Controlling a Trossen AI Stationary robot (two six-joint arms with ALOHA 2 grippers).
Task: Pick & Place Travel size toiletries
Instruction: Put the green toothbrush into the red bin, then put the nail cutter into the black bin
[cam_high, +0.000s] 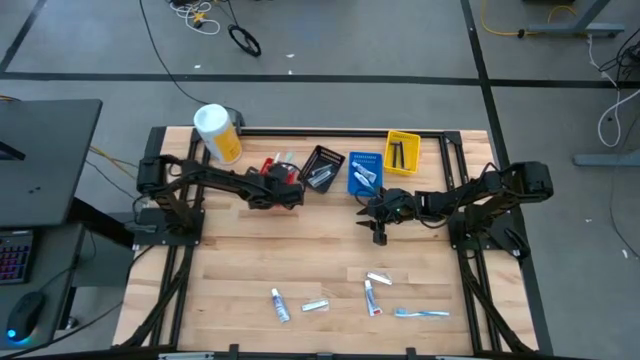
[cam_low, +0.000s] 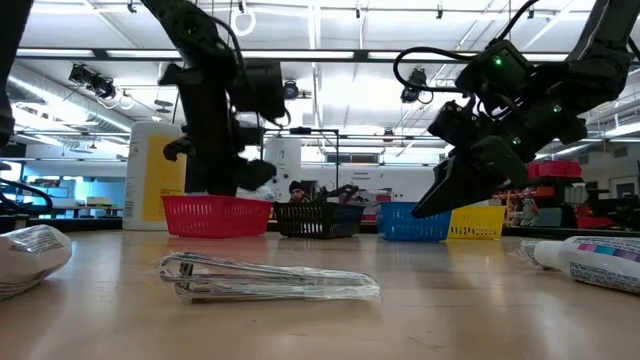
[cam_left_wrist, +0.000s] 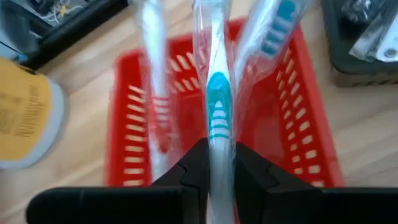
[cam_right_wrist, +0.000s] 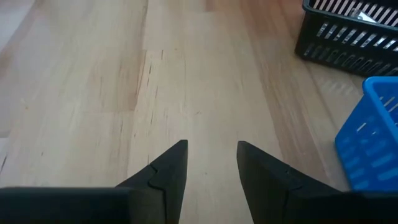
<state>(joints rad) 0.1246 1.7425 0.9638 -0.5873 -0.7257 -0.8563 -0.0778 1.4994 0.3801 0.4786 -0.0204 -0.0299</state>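
My left gripper (cam_high: 285, 192) is shut on a wrapped white toothbrush with a teal grip (cam_left_wrist: 217, 106), held over the red bin (cam_left_wrist: 130, 124) at the table's far left. Two more wrapped toothbrushes (cam_left_wrist: 152, 74) (cam_left_wrist: 273, 37) are in that bin. My right gripper (cam_high: 378, 232) hangs open over bare wood near the blue bin (cam_high: 363, 172), with nothing between its fingers (cam_right_wrist: 168, 174). Small tubes (cam_high: 279, 305) (cam_high: 371, 297) and a blue toothbrush (cam_high: 421, 313) lie flat near the table's front edge. My left gripper pinches the toothbrush's handle (cam_left_wrist: 219, 155) between its two fingers (cam_left_wrist: 196, 168), just behind the teal grip. The fingers slant down toward the bin, and the brush runs on along them, its head end pointing out over the red bin. The brush is clear of the table.
A black bin (cam_high: 322, 168), the blue bin and a yellow bin (cam_high: 402, 152) stand in a row along the far edge. The big yellow canister (cam_high: 218, 133) stands at the far left. A wrapped item (cam_low: 270, 278) lies close to the low camera.
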